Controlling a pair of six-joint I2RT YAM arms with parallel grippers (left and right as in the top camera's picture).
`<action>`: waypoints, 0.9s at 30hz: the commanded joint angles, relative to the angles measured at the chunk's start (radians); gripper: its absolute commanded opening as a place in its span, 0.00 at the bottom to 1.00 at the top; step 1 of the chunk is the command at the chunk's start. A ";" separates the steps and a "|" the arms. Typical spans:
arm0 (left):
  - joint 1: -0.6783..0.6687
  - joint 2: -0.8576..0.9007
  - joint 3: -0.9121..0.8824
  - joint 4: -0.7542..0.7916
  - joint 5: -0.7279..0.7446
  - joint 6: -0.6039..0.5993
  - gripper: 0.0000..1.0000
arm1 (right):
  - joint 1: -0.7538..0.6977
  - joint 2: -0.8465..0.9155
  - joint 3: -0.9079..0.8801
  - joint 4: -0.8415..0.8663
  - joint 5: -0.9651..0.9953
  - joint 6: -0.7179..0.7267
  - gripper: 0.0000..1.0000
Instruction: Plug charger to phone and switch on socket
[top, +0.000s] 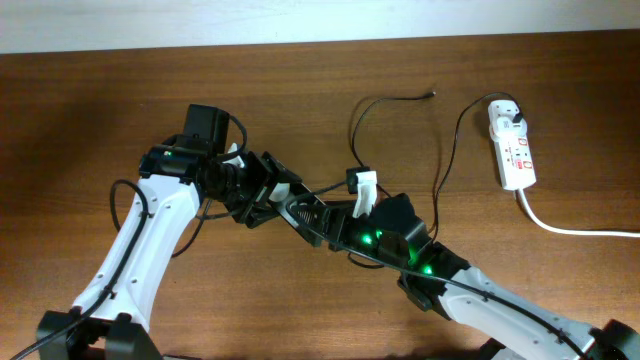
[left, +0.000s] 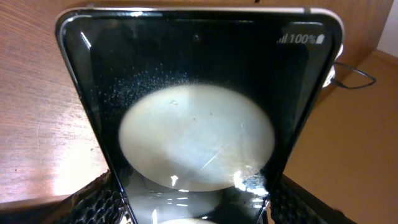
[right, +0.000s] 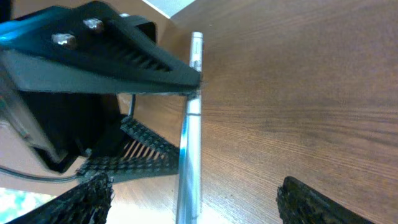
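Observation:
The phone (left: 196, 124) fills the left wrist view, a black slab with a white round patch, its screen showing 100%. My left gripper (left: 196, 208) is shut on its lower sides and holds it above the table. In the right wrist view the phone (right: 189, 155) is edge-on between my open right gripper's (right: 199, 205) fingers, not touched by them. In the overhead view both grippers, left (top: 255, 195) and right (top: 300, 212), meet at the table's middle. The charger's black cable (top: 445, 160) lies loose, with its tip (top: 432, 94) far from the phone. Its white plug head (top: 507, 117) sits in the socket (top: 517, 155).
The socket's thick white cord (top: 575, 230) runs off to the right edge. The charger cable loops under the right arm near a white wrist mount (top: 365, 190). The left arm's own black wires (top: 125, 195) hang at the left.

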 joint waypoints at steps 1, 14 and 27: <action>0.002 -0.006 0.005 0.003 0.042 -0.026 0.50 | 0.008 0.045 0.014 0.063 0.023 0.079 0.75; 0.002 -0.006 0.005 0.048 0.042 -0.025 0.51 | 0.016 0.046 0.014 0.089 0.012 0.296 0.29; 0.002 -0.006 0.005 0.059 0.042 -0.025 0.54 | 0.054 0.046 0.014 0.125 0.046 0.295 0.11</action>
